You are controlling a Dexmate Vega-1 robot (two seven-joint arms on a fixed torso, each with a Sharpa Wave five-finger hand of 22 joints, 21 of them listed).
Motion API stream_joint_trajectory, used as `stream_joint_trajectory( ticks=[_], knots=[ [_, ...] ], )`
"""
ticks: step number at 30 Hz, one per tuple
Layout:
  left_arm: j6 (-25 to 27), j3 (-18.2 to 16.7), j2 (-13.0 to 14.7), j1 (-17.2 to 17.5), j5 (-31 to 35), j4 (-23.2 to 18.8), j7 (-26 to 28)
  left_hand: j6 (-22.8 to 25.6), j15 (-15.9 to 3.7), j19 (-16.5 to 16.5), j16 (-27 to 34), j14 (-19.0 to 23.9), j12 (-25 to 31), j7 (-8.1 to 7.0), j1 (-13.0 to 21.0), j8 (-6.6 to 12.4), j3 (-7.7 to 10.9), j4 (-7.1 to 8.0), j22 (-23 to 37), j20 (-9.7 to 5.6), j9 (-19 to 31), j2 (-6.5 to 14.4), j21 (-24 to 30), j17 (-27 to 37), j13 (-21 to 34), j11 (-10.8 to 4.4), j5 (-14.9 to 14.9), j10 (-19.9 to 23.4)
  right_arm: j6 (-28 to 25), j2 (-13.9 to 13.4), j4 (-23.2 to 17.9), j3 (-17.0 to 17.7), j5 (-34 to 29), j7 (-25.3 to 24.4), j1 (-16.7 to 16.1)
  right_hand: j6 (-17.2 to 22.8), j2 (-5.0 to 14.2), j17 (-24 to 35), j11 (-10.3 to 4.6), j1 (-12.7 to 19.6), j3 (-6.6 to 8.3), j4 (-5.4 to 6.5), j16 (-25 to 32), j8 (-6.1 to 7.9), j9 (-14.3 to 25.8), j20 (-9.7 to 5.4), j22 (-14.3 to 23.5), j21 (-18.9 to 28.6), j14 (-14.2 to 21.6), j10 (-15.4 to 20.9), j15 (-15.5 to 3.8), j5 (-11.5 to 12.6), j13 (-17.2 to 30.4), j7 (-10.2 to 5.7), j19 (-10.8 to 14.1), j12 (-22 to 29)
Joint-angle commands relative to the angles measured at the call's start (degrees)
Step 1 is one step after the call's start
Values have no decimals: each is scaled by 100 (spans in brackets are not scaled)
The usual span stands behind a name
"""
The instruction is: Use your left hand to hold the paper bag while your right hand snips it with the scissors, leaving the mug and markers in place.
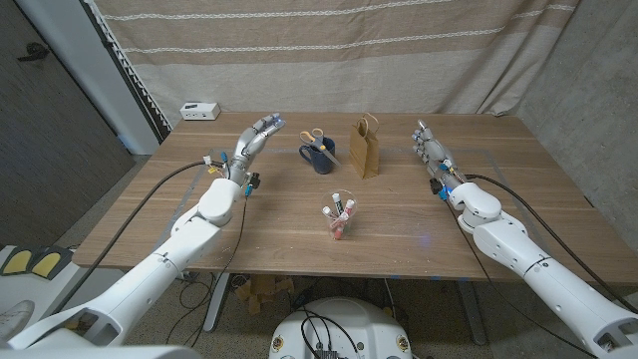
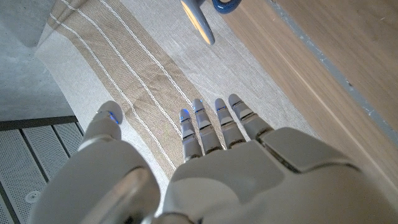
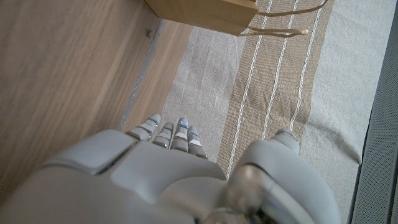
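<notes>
A small brown paper bag [image 1: 364, 147] with string handles stands upright at the table's far middle; its top edge and handles [image 3: 208, 14] appear in the right wrist view. Just left of it a dark blue mug [image 1: 319, 157] holds scissors [image 1: 314, 138] with yellow and blue handles; the scissor handles [image 2: 200, 20] appear in the left wrist view. A clear cup of markers [image 1: 339, 219] stands nearer, at the table's middle. My left hand [image 1: 255, 137] is raised left of the mug, fingers apart, holding nothing. My right hand [image 1: 430, 147] hovers right of the bag, fingers extended, empty.
A small white box [image 1: 199, 110] sits at the table's far left corner. A striped beige curtain [image 1: 329, 50] hangs behind the table. Bare wooden table [image 1: 419, 234] spreads around the marker cup and toward the front edge.
</notes>
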Motion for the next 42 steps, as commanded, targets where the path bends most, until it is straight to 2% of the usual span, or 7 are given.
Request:
stream_joint_trajectory(
  ticks=[1, 12, 19, 22, 32, 40, 42],
  knots=[
    [291, 28, 138, 60, 289, -373, 168, -51, -755, 38, -50, -81, -70, -38, 84, -58, -15, 5, 21, -541, 21, -21, 5, 8, 11, 8, 53, -114, -37, -97, -28, 60, 127, 135, -62, -24, -16, 14, -17, 56, -12, -42, -20, -3, 30, 3, 15, 38, 13, 14, -24, 44, 11, 13, 5, -1],
    [611, 81, 300, 29, 643, -617, 269, -203, -718, 8, -133, -285, -204, -111, 301, -153, 8, -30, 20, -509, 24, 30, -23, 2, 10, -79, 134, -370, 23, -113, 37, 89, 173, 257, -6, -45, 3, 14, -16, 88, -6, -57, -42, -14, 30, -43, 16, 20, -54, -43, -22, 60, 10, 24, -42, -27],
    [830, 165, 412, -59, 1048, -776, 362, -174, -829, 88, -131, -280, -206, -155, 459, -146, 25, -61, 17, -569, 28, 18, 0, -3, 12, -175, 174, -352, 54, -128, 83, 106, 179, 298, 17, -45, 15, 14, -15, 93, -4, -57, -41, -15, 31, -43, 16, 19, -57, -40, -22, 64, 10, 20, -47, -27],
    [777, 199, 425, -122, 1091, -741, 298, -617, -843, 134, -140, -310, -261, -227, 650, -302, 3, -76, 19, -601, 32, -54, 1, -6, 10, -194, 233, -474, 55, -137, 96, 118, 195, 316, 19, -46, 21, 14, -20, 95, -3, -57, -40, -16, 31, -42, 16, 19, -57, -40, -19, 66, 10, 19, -49, -27],
    [892, 242, 565, -232, 1382, -844, 244, -621, -829, 192, -149, -353, -263, -216, 682, -276, -41, -65, 25, -643, 36, -96, 18, -4, 13, -190, 259, -493, 99, -155, 150, 140, 225, 412, 66, -25, 33, 14, -28, 95, -3, -55, -34, -10, 31, -42, 16, 19, -49, -28, -26, 69, 10, 15, -51, -23],
    [1083, 235, 702, -226, 1503, -1016, 164, -268, -799, 119, -119, -302, -210, -204, 704, -112, -156, -28, 28, -561, 51, -117, -19, 4, 29, -162, 316, -383, 119, -196, 70, 191, 273, 433, 9, -19, 46, 14, -24, 94, -4, -53, -34, -11, 31, -37, 16, 19, -55, -28, -16, 73, 10, 15, -54, -25],
    [1163, 239, 722, -214, 1599, -1078, 218, -340, -806, 111, -118, -301, -210, -212, 718, -144, -176, -26, 27, -563, 54, -114, -23, 4, 31, -184, 329, -381, -15, -247, -24, 203, 291, 365, -11, -18, 51, 14, -25, 97, -3, -53, -34, -11, 31, -38, 16, 19, -55, -32, -17, 74, 10, 13, -56, -26]
  ],
)
